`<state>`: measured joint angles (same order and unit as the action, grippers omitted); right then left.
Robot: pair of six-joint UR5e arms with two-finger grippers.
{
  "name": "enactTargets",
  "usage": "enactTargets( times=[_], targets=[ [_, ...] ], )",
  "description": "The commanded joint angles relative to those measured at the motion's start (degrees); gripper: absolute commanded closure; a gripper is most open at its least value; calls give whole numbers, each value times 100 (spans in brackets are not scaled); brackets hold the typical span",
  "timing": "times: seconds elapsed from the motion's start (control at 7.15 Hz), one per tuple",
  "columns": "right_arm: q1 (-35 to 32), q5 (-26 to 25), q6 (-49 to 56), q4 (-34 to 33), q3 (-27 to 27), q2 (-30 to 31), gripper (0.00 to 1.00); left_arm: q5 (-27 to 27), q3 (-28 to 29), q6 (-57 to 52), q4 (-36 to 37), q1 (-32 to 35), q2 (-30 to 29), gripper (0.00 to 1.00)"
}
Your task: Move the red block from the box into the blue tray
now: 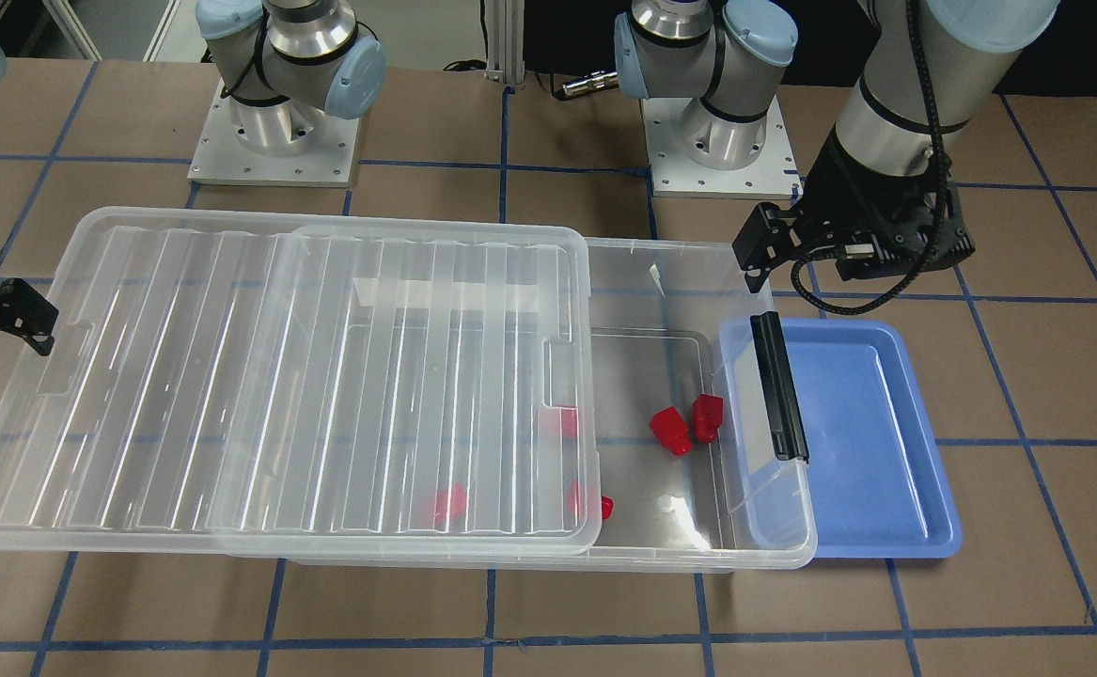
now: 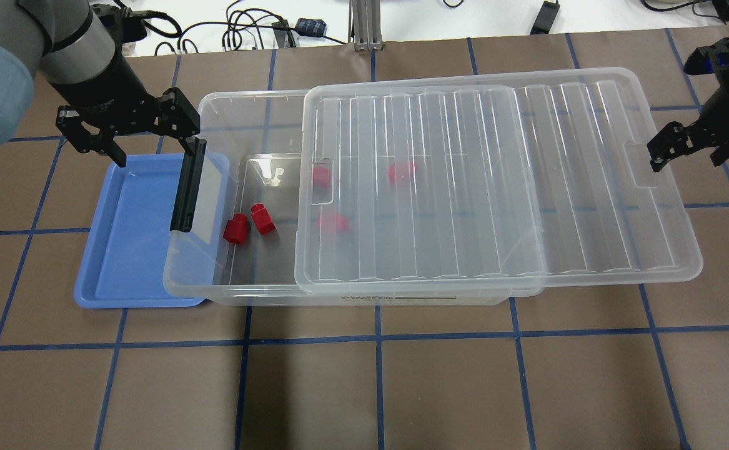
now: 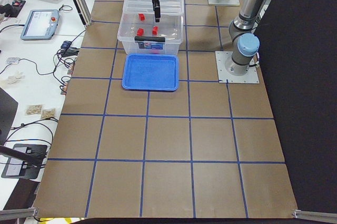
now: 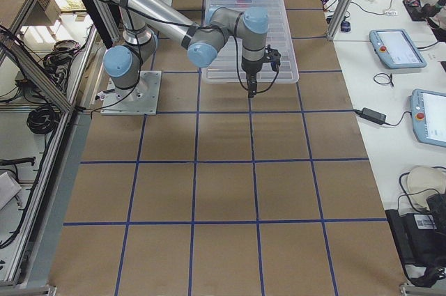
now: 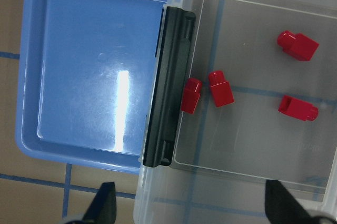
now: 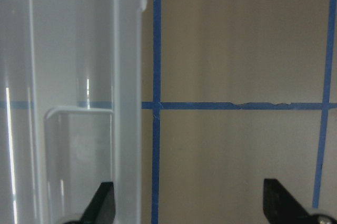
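The box point(image 2: 258, 103) is a clear bin. Its ribbed lid point(image 2: 495, 187) is slid toward my right, leaving the left end uncovered. Two red blocks point(image 2: 236, 229) point(image 2: 263, 219) lie in the uncovered part, close to the black latch bar point(image 2: 188, 184). Three more red blocks show blurred under the lid point(image 2: 333, 222). The blue tray point(image 2: 130, 250) lies empty against the box's left end. My left gripper point(image 2: 152, 140) is open and empty, above the far end of the latch bar point(image 5: 168, 87). My right gripper point(image 2: 692, 150) is open and empty beside the lid's right end point(image 6: 126, 76).
The table is brown with blue tape lines. The two arm bases point(image 1: 275, 141) point(image 1: 717, 141) stand on my side of the box. Cables lie along the far table edge point(image 2: 245, 34). Bare tabletop lies in front of the box point(image 2: 376, 387).
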<state>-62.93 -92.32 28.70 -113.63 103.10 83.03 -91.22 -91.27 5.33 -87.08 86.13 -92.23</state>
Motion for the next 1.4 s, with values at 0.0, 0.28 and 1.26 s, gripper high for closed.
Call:
enactTargets(
  times=[0.0,0.28,1.26],
  targets=[
    [149,-5,153,-1,-18,-41,0,-1,-93,195,208,218,-233,0],
    [299,4,293,-1,-18,-32,0,16,-145,275,690,570,-470,0],
    [334,-58,373,-116,-26,-32,0,341,-1154,609,1779,580,-963,33]
  ],
)
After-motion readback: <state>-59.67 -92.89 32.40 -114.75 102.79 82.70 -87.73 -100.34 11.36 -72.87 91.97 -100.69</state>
